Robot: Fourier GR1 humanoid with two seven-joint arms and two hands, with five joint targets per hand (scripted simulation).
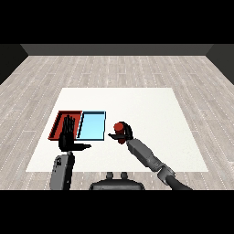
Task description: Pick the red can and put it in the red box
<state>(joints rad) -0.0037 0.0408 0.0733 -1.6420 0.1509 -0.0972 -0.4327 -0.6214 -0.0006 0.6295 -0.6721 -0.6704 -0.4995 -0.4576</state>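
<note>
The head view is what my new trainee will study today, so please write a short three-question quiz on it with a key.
1. True or false: the red can already lies inside the red tray.
2. Which hand is curled round the can? A) right hand B) left hand C) neither
3. Fill in: the light blue tray lies between the red tray and the ____.

Key:
1. False. The can is held to the right of both trays, in the right hand.
2. A. The left hand, fingers straight, is in front of the red tray and holds nothing.
3. Red can.
</note>
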